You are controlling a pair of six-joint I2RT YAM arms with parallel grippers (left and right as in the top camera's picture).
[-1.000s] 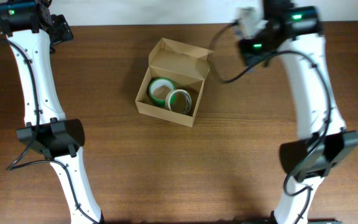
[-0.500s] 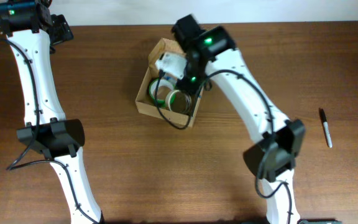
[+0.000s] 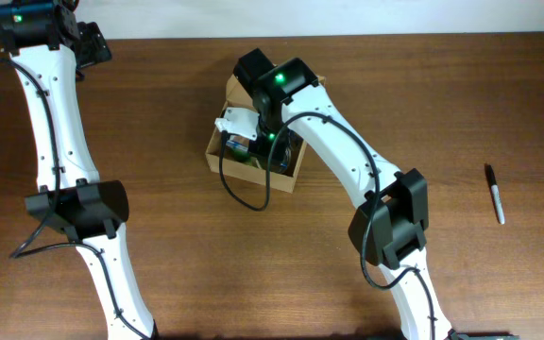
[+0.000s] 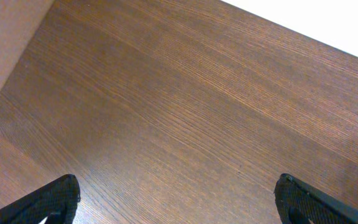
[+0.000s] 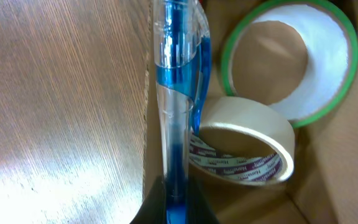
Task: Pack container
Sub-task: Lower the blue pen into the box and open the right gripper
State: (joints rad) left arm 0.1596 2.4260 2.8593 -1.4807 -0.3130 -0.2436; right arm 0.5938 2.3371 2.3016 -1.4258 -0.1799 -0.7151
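Observation:
The container [image 3: 213,157] is a tan cardboard box with its flap lid open, at the table's middle back. My right gripper [image 3: 245,142] hangs over its middle, shut on a clear blue pen [image 5: 178,93]. In the right wrist view the pen runs along the container's left wall [image 5: 156,158], with my gripper [image 5: 176,200] at its lower end. A green-edged tape roll [image 5: 289,62] and a tan tape roll [image 5: 248,151] lie inside. My left gripper [image 3: 88,42] is open and empty at the far back left, over bare wood [image 4: 179,194].
A black marker [image 3: 494,194] lies on the table at the far right. The table's back edge meets a white wall. The right arm's links stretch from the front right across the table to the box.
My right arm has swung from the back right to the left and down over the box, carrying the pen. The black marker has come into view. The left arm has not moved.

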